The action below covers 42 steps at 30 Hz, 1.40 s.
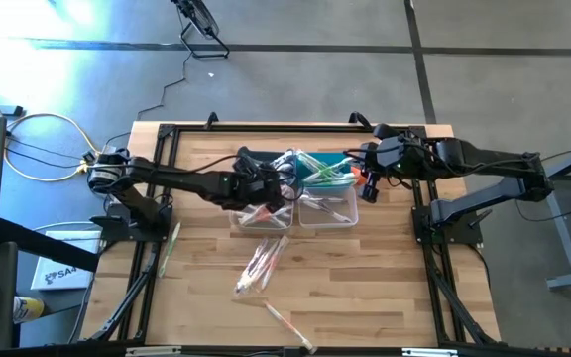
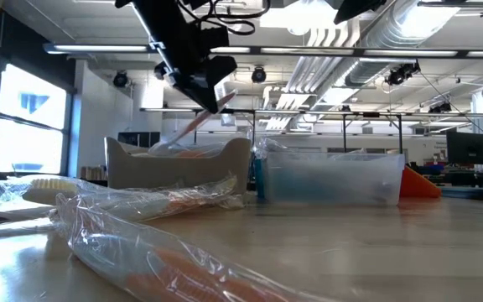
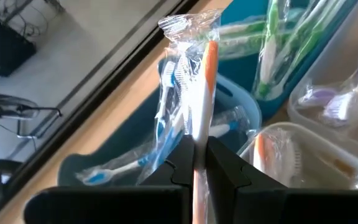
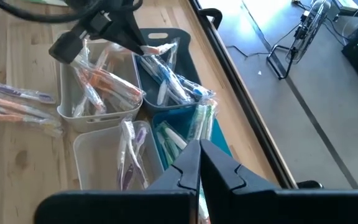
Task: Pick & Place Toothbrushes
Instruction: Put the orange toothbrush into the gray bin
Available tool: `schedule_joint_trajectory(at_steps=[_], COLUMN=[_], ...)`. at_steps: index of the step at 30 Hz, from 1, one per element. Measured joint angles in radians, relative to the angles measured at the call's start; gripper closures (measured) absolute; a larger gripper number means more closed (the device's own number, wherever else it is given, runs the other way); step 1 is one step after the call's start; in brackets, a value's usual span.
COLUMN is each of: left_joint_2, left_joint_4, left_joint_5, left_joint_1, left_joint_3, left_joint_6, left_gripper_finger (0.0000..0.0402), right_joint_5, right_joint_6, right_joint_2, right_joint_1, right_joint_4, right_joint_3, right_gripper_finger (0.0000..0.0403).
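My left gripper (image 3: 197,149) is shut on an orange-and-white toothbrush (image 3: 202,81) in a clear wrapper, over the four small bins (image 1: 300,193) at the table's middle. A dark blue bin (image 4: 166,37) holds blue toothbrushes and a teal bin (image 4: 219,134) green ones. One clear bin (image 4: 64,87) holds orange toothbrushes and the other (image 4: 98,149) purple ones. More toothbrushes (image 1: 261,263) lie flat on the wood nearer the front. My right gripper (image 4: 199,152) hangs shut above the teal bin, apart from the toothbrushes below it. My left gripper pinches the toothbrush's handle (image 3: 199,134) through the wrapper between its two fingers. The fingers lie along the toothbrush, and its handle end and wrapper tip (image 3: 188,25) stick out past the fingertips. It comes slanting down from the table's left. The toothbrush (image 2: 183,130) hangs tilted below the gripper, over the bins.
A single toothbrush (image 1: 290,322) lies near the front edge and a green one (image 1: 170,248) by the left frame. A black frame (image 1: 167,134) runs around the table. Something orange (image 2: 419,184) sits behind the bins in the low view.
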State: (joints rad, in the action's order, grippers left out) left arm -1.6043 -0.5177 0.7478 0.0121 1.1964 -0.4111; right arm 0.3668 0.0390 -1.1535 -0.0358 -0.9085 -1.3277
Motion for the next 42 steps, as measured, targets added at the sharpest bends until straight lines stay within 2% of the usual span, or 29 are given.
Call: schedule_joint_trajectory(at_steps=[5, 11, 18, 28, 31, 38, 42], left_joint_2=[0.000, 0.000, 0.000, 0.000, 0.000, 0.000, 0.002], left_joint_4=[-0.002, -0.001, 0.133, 0.153, 0.153, 0.151, 0.159], left_joint_5=[0.000, -0.034, -0.098, -0.133, -0.133, -0.139, -0.139], left_joint_1=[-0.006, -0.005, -0.006, -0.006, -0.006, -0.005, -0.005], left_joint_3=[0.000, -0.001, -0.117, -0.142, -0.142, -0.142, -0.141], left_joint_6=[0.067, 0.070, 0.067, 0.067, 0.066, 0.066, 0.066], left_gripper_finger=[0.0387, 0.0387, 0.0387, 0.0383, 0.0364, 0.0284, 0.0254], right_joint_5=[0.000, -0.002, -0.002, 0.000, 0.000, 0.000, 0.000], right_joint_6=[0.038, 0.043, 0.043, 0.043, 0.043, 0.043, 0.043], right_joint_2=[0.000, 0.000, 0.000, 0.000, 0.000, 0.000, 0.000], right_joint_1=[0.000, 0.000, 0.000, 0.000, 0.000, 0.000, 0.000], right_joint_4=[0.000, 0.000, 0.000, 0.000, 0.000, 0.000, 0.000], right_joint_3=[0.000, 0.000, 0.000, 0.000, 0.000, 0.000, 0.000], right_gripper_finger=[0.0400, 0.0400, 0.0400, 0.0400, 0.0400, 0.0400, 0.0400])
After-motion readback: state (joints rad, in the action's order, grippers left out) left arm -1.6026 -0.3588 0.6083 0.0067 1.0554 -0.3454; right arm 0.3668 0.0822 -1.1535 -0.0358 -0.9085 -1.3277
